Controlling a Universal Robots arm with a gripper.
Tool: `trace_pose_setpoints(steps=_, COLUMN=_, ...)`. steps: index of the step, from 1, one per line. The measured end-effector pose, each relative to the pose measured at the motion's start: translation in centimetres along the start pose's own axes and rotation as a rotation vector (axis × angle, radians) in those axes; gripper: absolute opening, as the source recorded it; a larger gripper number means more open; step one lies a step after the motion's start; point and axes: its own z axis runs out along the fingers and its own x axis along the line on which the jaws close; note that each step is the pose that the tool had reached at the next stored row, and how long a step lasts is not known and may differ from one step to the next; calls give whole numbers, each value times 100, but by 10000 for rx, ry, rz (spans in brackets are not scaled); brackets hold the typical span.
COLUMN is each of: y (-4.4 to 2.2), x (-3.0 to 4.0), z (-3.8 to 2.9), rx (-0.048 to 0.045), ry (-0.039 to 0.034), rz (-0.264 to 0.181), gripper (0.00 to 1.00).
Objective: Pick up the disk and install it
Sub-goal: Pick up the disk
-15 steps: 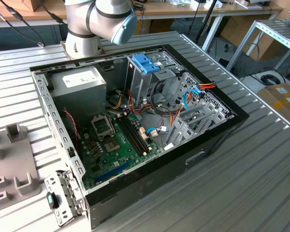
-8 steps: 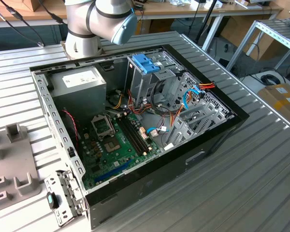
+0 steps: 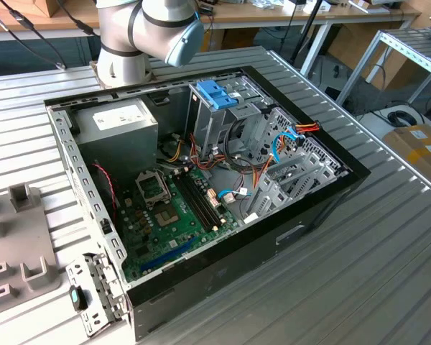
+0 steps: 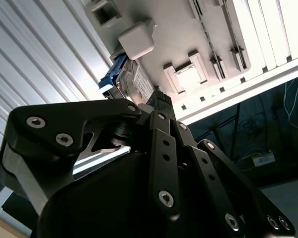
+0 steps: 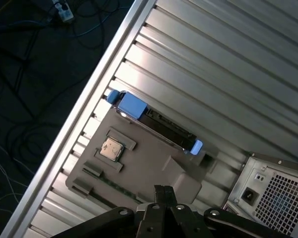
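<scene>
First wrist view — hand (image 5: 163,189) pinched together, gripping nothing, above the grey fixture (image 5: 144,168) on the table (image 5: 223,59) — disk (image 5: 161,124) stands on edge along that fixture's side, clear of the hand.

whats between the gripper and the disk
In the first wrist view, a bare stretch of the grey parts tray lies between the gripper and the disk; the processor chip sits aside.

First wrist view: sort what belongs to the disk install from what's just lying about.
Job:
disk, on edge at the grey tray's rim
gripper, jaws shut
computer case

Lying about:
silver chip on the tray
floor cables
</scene>
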Motion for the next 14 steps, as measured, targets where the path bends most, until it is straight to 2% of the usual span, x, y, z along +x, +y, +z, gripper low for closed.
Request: trace_pose_setpoints(steps=14, y=0, x=0, z=0, rx=-17, ry=10, rz=-647, gripper=11)
